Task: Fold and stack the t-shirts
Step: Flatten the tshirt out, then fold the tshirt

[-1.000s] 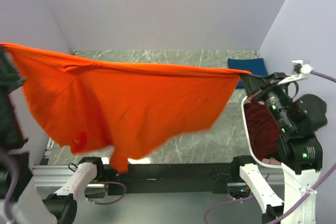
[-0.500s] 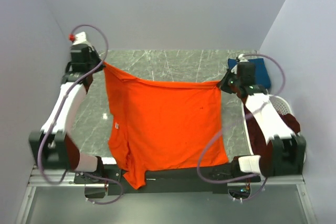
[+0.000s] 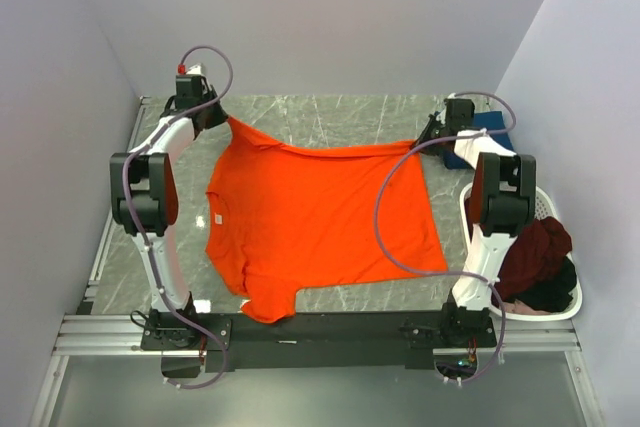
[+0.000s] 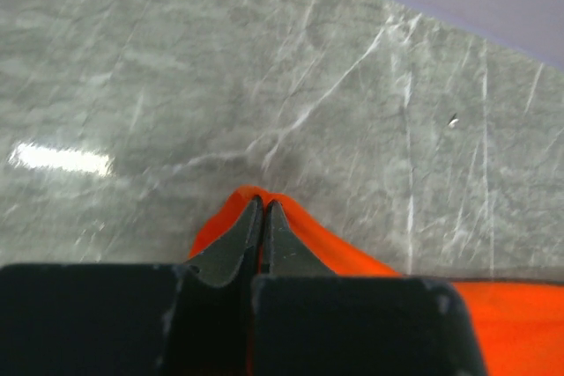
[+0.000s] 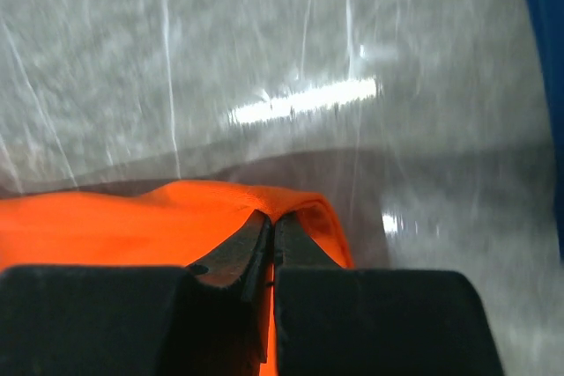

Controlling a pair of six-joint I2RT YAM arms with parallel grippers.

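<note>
The bright orange t-shirt (image 3: 320, 217) lies spread on the marble table, its far edge held up between both grippers. My left gripper (image 3: 228, 120) is shut on the far left corner, and my right gripper (image 3: 428, 139) is shut on the far right corner. In the left wrist view the fingertips (image 4: 262, 202) pinch a peak of orange cloth (image 4: 352, 263) just above the table. The right wrist view shows the same: gripper (image 5: 271, 216) closed on an orange fold (image 5: 132, 222). A folded navy blue t-shirt (image 3: 488, 132) lies at the far right. Maroon (image 3: 535, 247) and black (image 3: 556, 289) shirts sit in the basket.
The white oval basket (image 3: 545, 199) stands at the table's right edge beside the right arm. The orange shirt's near sleeve (image 3: 266, 303) reaches the front table edge. Pale lavender walls close in the back and both sides. The navy cloth (image 5: 548, 85) is just right of my right gripper.
Both arms have swung the orange shirt from held high near the camera, out and down toward the far side; its near part now lies on the table, its far edge still held up. Both grips stay shut.
</note>
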